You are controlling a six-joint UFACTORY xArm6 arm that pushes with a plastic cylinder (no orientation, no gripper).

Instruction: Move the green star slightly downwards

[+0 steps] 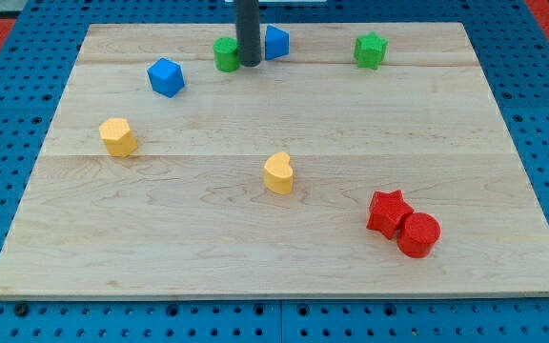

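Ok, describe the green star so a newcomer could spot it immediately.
Start at the wooden board and follow its top edge toward the view's right. The green star sits there alone, well right of my tip. The other green block is rounder and sits just left of my tip, with a blue block on the tip's right.

Dark rod (pixel 248 33) — straight, cylindrical.

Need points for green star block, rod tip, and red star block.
green star block (pixel 371 50): camera view, middle of its top face.
my tip (pixel 249 63): camera view, very end of the dark rod.
red star block (pixel 388 210): camera view, middle of its top face.
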